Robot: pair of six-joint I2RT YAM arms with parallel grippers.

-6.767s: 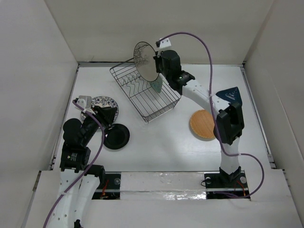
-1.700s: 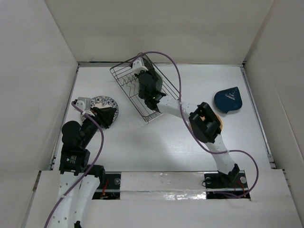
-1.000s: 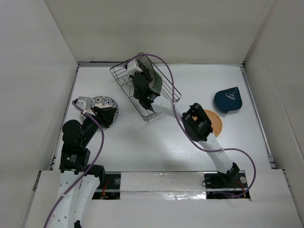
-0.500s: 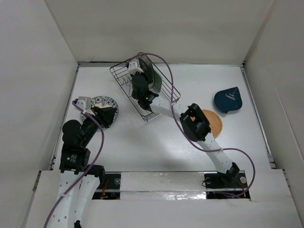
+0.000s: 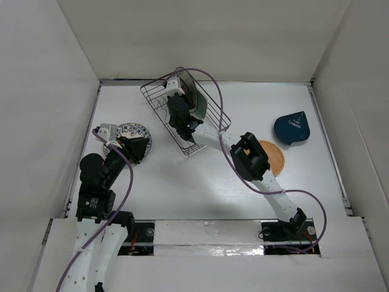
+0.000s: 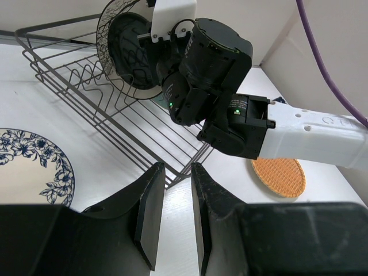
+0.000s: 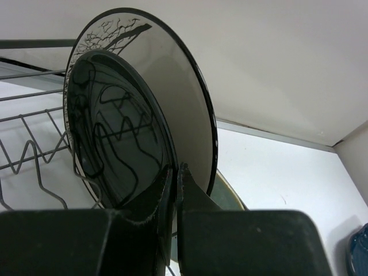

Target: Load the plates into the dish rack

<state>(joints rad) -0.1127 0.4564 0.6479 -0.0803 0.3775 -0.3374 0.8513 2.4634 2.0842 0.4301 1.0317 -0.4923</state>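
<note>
The task looks about half done. In the dish rack (image 5: 188,143), at the far middle of the table (image 5: 200,188), 3 plates stand on edge. The cream plate (image 7: 178,92) with its dark sketch is upright. The black plate (image 7: 109,149) stands just in front of it, the 2 close together face to face. Behind them, a sliver of the pale green plate (image 7: 227,192) shows low in the right wrist view, though too little of it shows to tell how it sits between the tines.

The black plate is not yet released: the right gripper (image 7: 174,172) is pinched on its lower rim, jaws drawn nearly together with only the plate's edge between them. It counts as loaded only once the fingers let go and it stands on its own.

3 plates lie flat on the table, waiting to be loaded. The blue-and-white plate (image 5: 129,132) is on the left, just beside the left gripper (image 6: 172,213). That gripper holds nothing, its jaws a narrow gap apart. The tan-orange plate (image 5: 273,159) is right of centre, partly under the right arm's forearm. The dark blue plate (image 5: 292,126) is farther right, well apart from the rack.
</note>
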